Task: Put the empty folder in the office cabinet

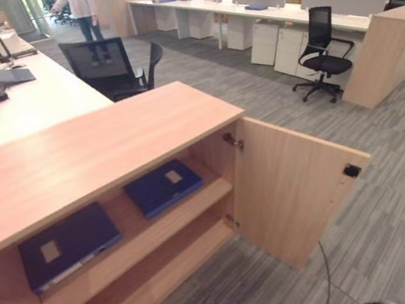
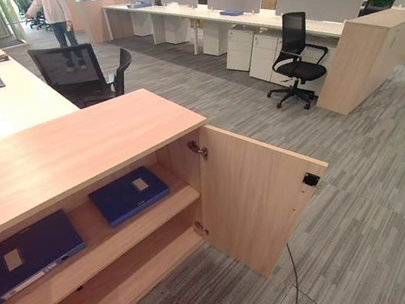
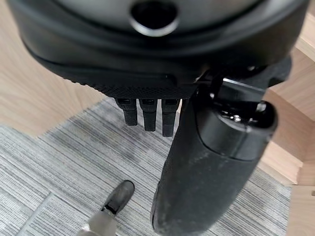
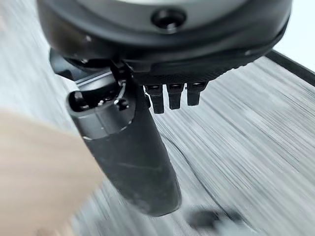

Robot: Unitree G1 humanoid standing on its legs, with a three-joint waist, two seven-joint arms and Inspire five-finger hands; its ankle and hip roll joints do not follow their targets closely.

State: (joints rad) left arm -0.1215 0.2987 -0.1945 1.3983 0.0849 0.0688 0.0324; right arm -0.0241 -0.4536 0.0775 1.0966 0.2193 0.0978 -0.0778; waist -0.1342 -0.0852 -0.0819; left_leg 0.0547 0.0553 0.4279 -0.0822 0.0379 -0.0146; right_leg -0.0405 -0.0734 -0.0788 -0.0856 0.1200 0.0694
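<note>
A: Room? Surface?
B: Open office, grey striped carpet (image 1: 400, 229). Light wood office cabinet (image 1: 94, 150) in front, its right door (image 1: 300, 183) swung open. Long white table (image 1: 25, 103) behind it on the left, black antennas and cables on top. Black mesh chair (image 1: 108, 67) right behind the cabinet, second office chair (image 1: 322, 52) at a row of white desks (image 1: 264, 7) further back. A person (image 1: 84, 12) stands at the far end.
A: Folder?
B: Two dark blue folders, both flat on the upper shelf (image 1: 195, 199). Left folder (image 1: 67, 245) at the shelf's left end, right folder (image 1: 163, 186) near the hinge side, apart from each other. Each has a pale label on the cover. Long axes run roughly along the shelf, slightly skewed. Can't tell which one is the empty one.
A: Hands?
B: Left robot hand (image 3: 147, 115) hangs over the carpet beside the cabinet, fingers relaxed, holding nothing. Right robot hand (image 4: 172, 96) same, over bare carpet, fingers loose, nothing held.
</note>
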